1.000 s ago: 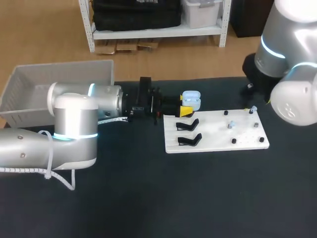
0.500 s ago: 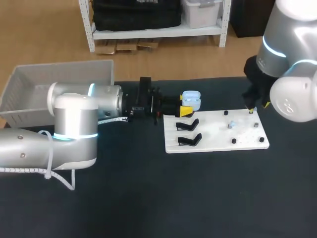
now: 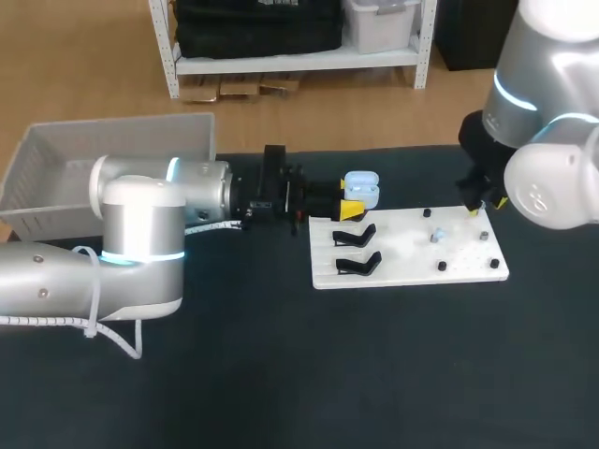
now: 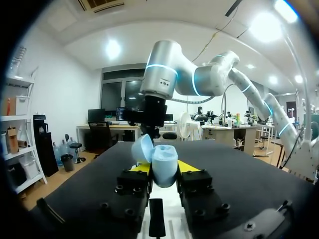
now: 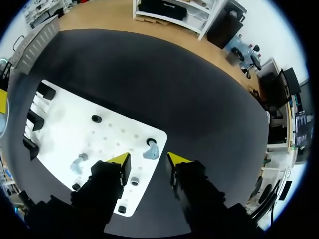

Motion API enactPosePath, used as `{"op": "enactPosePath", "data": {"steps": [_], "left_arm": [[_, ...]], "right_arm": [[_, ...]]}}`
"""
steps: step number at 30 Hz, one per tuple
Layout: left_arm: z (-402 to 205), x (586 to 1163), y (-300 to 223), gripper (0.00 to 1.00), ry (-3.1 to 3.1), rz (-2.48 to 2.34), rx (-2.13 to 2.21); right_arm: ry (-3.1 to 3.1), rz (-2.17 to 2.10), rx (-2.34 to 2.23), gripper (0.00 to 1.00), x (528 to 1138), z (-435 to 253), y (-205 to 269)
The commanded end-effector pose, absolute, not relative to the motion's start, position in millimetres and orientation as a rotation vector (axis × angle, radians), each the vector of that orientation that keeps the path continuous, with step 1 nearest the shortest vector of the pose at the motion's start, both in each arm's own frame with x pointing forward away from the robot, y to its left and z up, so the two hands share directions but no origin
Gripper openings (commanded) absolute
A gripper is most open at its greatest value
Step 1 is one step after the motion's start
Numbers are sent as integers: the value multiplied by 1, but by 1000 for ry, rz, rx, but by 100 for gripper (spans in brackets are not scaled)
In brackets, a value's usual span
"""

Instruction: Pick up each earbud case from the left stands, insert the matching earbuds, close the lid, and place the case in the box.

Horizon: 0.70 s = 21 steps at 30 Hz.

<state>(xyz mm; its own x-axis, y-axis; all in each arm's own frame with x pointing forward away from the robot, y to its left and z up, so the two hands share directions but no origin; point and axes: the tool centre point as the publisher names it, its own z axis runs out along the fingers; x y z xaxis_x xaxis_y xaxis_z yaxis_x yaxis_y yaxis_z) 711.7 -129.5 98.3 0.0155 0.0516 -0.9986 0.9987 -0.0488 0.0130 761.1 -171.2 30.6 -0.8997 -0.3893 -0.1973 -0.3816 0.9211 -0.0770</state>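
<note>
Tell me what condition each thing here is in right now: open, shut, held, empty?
Earbud case: lid open, held off the table.
Left pincer: shut on the case.
Corner earbud: sitting on the white board.
Middle earbud: sitting on the board, untouched.
Right pincer: open, above the corner earbud, not gripping it.
Black stands: the two in plain sight are empty.
Box: open-topped, no case seen inside.

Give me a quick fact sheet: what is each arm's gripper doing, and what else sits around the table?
Left gripper: shut on the pale blue plastic earbud case, lid open
Right gripper: open, above a pale blue earbud on the flat white board
Black stands: on the board's left side, those showing are empty
Box: grey plastic basket behind the left arm
</note>
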Motion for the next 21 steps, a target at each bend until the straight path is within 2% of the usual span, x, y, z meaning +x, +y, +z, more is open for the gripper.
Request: {"op": "enactPosePath", "data": {"steps": [1,10,21], "left_arm": [[97,712,-130,0,1209,-1207,1287],[97,712,-130,0,1209,-1207,1287],[97,712,-130,0,1209,-1207,1287]], "right_arm": [[2877,-58,-585,44,766,29,-168],[2880,-74,-581,36,767,26,-170],[2879,-84,-569,35,766,25,-172]]}}
